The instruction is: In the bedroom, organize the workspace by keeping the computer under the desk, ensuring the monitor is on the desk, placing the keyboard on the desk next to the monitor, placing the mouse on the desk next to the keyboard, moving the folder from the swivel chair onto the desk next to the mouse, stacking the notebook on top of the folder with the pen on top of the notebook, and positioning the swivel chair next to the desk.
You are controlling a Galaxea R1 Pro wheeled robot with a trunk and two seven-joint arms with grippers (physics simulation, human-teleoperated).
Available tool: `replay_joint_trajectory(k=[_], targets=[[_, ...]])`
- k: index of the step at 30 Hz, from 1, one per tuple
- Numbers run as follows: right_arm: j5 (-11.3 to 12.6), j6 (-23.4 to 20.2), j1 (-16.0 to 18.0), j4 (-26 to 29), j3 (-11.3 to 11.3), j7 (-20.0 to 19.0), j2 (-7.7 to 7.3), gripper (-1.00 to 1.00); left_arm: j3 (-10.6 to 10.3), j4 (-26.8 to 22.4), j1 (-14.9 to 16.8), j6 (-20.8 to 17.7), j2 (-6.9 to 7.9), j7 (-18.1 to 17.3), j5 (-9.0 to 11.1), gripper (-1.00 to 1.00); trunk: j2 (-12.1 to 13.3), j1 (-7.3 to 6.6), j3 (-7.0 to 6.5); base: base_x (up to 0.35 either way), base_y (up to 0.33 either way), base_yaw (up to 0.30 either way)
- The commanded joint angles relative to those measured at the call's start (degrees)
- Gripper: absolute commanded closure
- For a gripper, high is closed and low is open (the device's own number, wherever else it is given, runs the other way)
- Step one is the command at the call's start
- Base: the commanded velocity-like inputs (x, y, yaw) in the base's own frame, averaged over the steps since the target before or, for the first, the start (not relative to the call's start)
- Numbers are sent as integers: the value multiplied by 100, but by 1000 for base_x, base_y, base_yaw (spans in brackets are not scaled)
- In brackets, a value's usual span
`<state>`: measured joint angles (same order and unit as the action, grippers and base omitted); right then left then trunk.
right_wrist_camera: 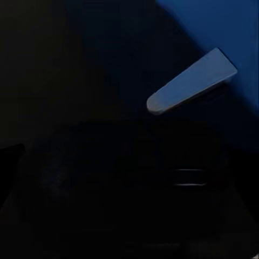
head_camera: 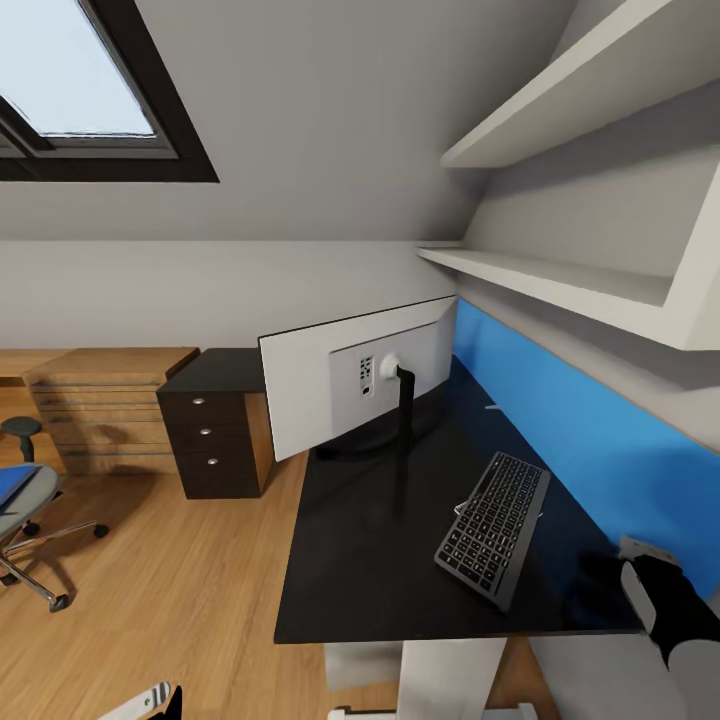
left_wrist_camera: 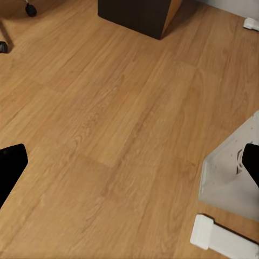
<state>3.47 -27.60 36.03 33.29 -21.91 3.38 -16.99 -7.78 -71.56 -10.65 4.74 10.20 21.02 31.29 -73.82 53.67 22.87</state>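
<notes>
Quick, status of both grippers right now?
Left gripper: open, empty, above the wood floor.
Right gripper: over the desk; open or closed cannot be told.

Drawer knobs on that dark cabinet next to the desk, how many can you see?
3, stacked in a vertical row on the front of the dark drawer cabinet: top, middle, bottom. The monitor overlaps the cabinet's right part, so others could be hidden.
</notes>
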Motion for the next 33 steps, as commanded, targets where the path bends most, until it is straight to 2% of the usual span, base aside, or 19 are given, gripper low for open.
replay_joint_trajectory(k=[1,4,8,11,15,19,20,23,24,26,27,29,31,33], targets=[[39,-66,-1,66,-4,17,5,100,-26,-3,3,38,8,34,59,-100,-3,0,5,0,0,0],[34,-115,-6,153,-2,-173,44,100,-28,1,5,36,8,34,54,-100,-3,0,5,0,0,0],[31,-323,-30,686,-5,-348,102,100,-30,23,4,36,8,34,52,-100,-3,0,5,0,0,0],[26,-618,-110,1319,-11,-364,258,100,-30,33,4,36,8,34,52,-100,-3,0,5,0,0,0],[16,-923,-508,2214,-15,-366,447,100,-37,56,4,36,8,34,51,-100,-3,0,5,0,0,0],[14,-1487,-1113,3615,-15,-365,777,100,-46,98,4,36,8,34,46,-100,-3,0,5,0,0,0],[14,-1543,-1180,3766,-15,-365,821,100,-47,103,3,36,8,34,47,-100,-3,0,5,0,0,0],[9,-1823,-1604,4635,-12,-365,1108,100,-53,126,5,36,5,32,44,-100,-3,0,5,0,0,0],[8,-1867,-1675,4770,-11,-365,1165,100,-54,133,6,36,4,31,42,-100,-3,0,5,0,0,0],[6,-2017,-1939,5255,-5,-363,1402,100,-52,152,6,37,-21,28,38,-100,-3,0,5,0,0,0],[4,-2060,-2045,5414,7,-363,1507,100,-51,158,5,37,-44,27,37,-100,-3,0,5,0,0,0],[3,-2097,-2144,5548,44,-364,1619,100,-49,163,6,39,-78,26,31,-100,-3,0,5,0,0,0],[-2,-2123,-2241,5670,275,-365,1730,100,-53,168,7,40,-117,19,20,-100,-3,0,5,0,0,0],[1,-2126,-2251,5681,321,-365,1742,100,-55,169,6,37,-121,15,18,-100,-3,0,5,0,0,0]])
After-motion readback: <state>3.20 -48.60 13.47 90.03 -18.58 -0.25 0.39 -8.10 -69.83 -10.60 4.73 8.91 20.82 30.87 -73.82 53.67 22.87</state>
